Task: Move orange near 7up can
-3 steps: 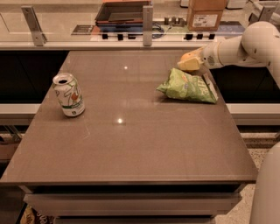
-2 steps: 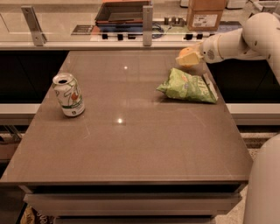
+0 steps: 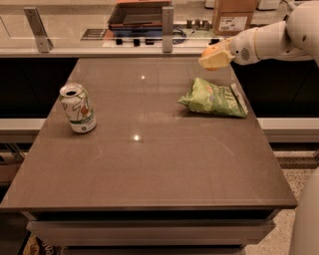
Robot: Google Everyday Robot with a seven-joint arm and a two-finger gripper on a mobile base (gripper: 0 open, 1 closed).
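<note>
The orange [image 3: 211, 58] is held in my gripper [image 3: 217, 56], lifted above the far right part of the table, just beyond the chip bag. The gripper is shut on it and my white arm [image 3: 271, 37] reaches in from the upper right. The 7up can [image 3: 78, 108], white and green with an open silver top, stands upright near the table's left edge, far from the orange.
A crinkled green chip bag [image 3: 214, 98] lies on the brown table [image 3: 159, 169] at the right, below the gripper. Behind the table is a counter with a dark tray [image 3: 142, 15], a cardboard box [image 3: 234, 15] and metal posts [image 3: 167, 29].
My gripper has risen from beside the chip bag and moved up and slightly left, carrying the orange. The can and the bag have not moved.
</note>
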